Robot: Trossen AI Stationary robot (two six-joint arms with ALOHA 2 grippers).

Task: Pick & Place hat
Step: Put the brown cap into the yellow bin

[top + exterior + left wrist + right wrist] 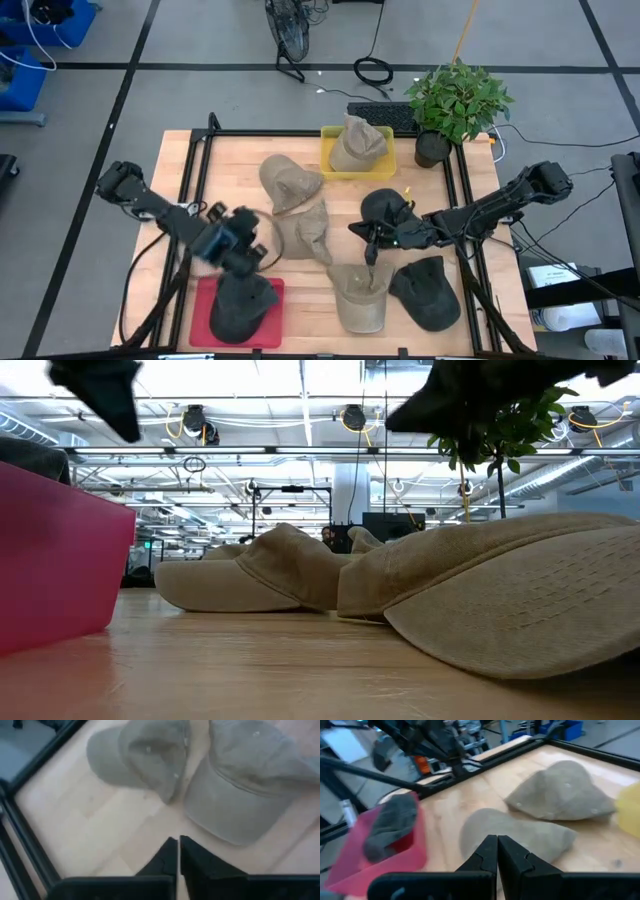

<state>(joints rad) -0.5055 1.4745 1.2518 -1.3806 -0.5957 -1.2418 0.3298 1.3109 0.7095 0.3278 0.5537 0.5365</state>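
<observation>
Several caps lie crown up on the wooden table. Tan caps sit at mid-table (290, 184), just nearer (306, 236) and by the near edge (360, 297). Dark caps lie right of centre (384, 208) and near right (430, 291). Another tan cap (356, 143) rests in the yellow bin (328, 166), and a dark cap (240, 303) in the red bin (203, 320). My left gripper (258, 258) (178, 851) hovers shut left of the tan caps (150, 757). My right gripper (372, 246) (497, 851) hovers shut beside the dark cap, facing a tan cap (515, 836).
A potted plant (455, 105) stands at the table's far right corner, beside a keyboard (385, 117). A black frame rail (200, 170) borders the table's left, far and right sides. Bare wood (235, 190) shows left of the tan caps.
</observation>
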